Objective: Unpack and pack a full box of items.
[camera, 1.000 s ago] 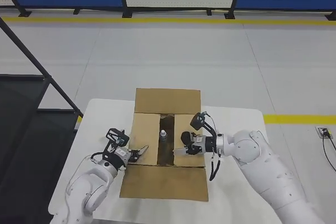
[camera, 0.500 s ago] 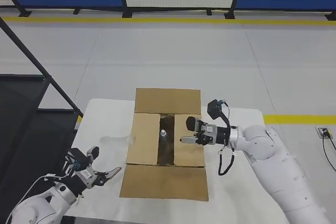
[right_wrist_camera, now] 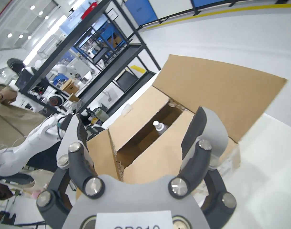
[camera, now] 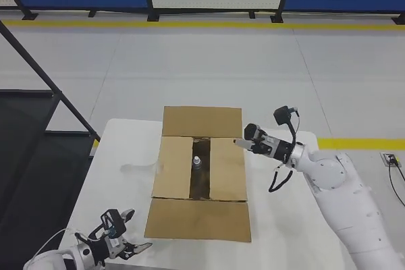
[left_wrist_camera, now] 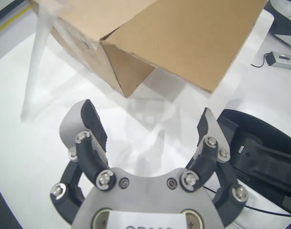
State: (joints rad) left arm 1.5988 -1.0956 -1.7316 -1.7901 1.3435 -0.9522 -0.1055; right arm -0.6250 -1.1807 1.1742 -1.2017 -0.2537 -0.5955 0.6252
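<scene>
A brown cardboard box (camera: 223, 177) stands in the middle of the white table (camera: 128, 145), its far and near flaps spread, its left and right flaps folded in and a dark gap down the middle. A clear bottle with a white cap (camera: 197, 163) stands upright in that gap, and its cap (right_wrist_camera: 157, 124) peeks out in the right wrist view. My left gripper (camera: 136, 247) is open and empty over the table's near left corner, facing the box corner (left_wrist_camera: 126, 82). My right gripper (camera: 245, 141) is open and empty beside the box's far right edge; its fingers (right_wrist_camera: 197, 129) frame the box (right_wrist_camera: 159, 148).
A black metal rack (camera: 27, 74) stands left of the table. Strips of clear tape (left_wrist_camera: 35, 48) hang from the box's left side. A yellow floor line (camera: 368, 143) runs off to the right, and a small power adapter (left_wrist_camera: 281, 59) lies on the floor.
Both arms have drawn away from the box. The left gripper went from the left flap back to the table's near left corner. The right gripper moved from the right flap to the far right.
</scene>
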